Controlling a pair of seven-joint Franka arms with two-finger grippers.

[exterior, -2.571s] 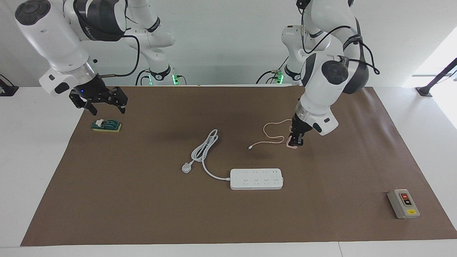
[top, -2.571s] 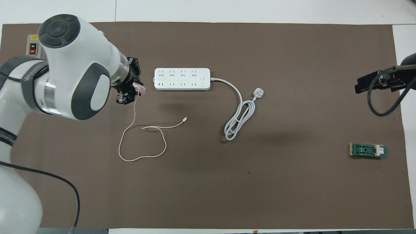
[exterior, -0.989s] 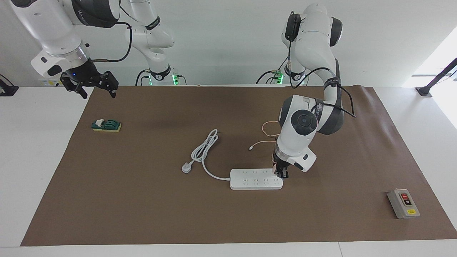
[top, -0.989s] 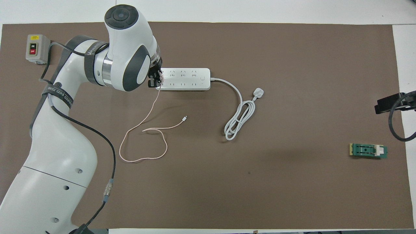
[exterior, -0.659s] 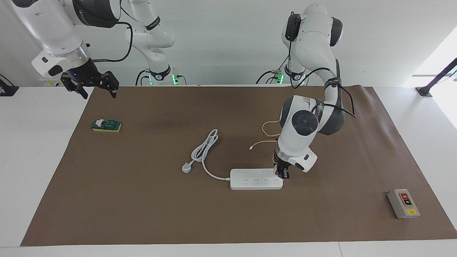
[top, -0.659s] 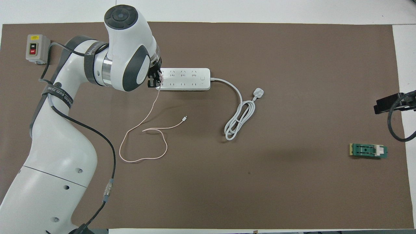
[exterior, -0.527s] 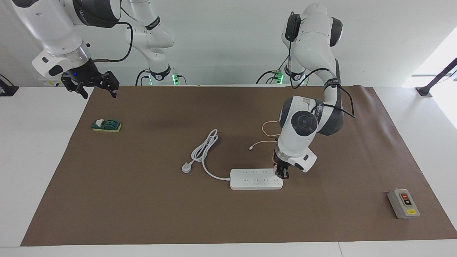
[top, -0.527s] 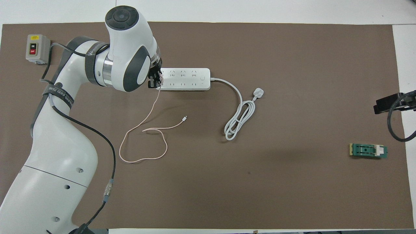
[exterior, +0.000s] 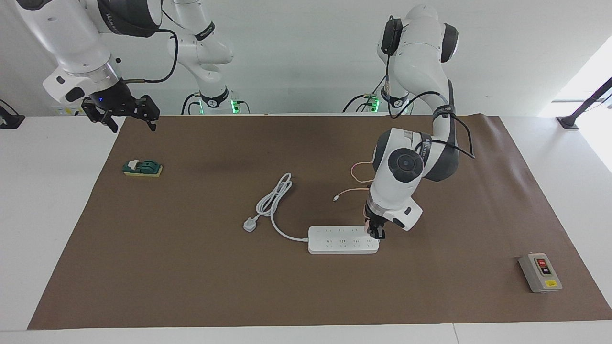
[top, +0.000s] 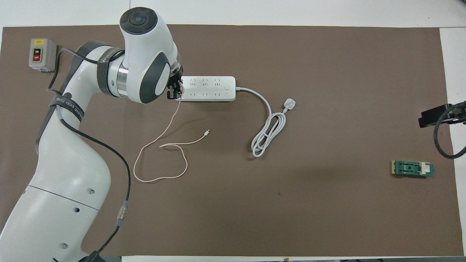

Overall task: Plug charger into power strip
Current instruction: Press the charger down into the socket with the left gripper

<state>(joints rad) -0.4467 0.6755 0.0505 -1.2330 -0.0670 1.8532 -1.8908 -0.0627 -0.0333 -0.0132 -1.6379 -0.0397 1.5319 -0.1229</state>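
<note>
My left end effector (exterior: pixel 376 232) pinches the charger (exterior: pixel 368 229) at the power strip (exterior: pixel 342 240) end toward the left arm; pink cable (top: pixel 160 145) trails nearer the robots. Right end effector (exterior: pixel 128 119) spread, waiting over the surface (exterior: pixel 296 296) edge.

Opposed high cameras, seemingly sharing mat (exterior: pixel 191 267).

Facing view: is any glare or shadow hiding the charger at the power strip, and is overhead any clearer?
Facing view: window glare stays at the frame's edge; the left tool itself hides the charger at the power strip. Overhead view: even light, soft arm shadow, but the left wrist covers the strip's end; only the pink cable shows.
</note>
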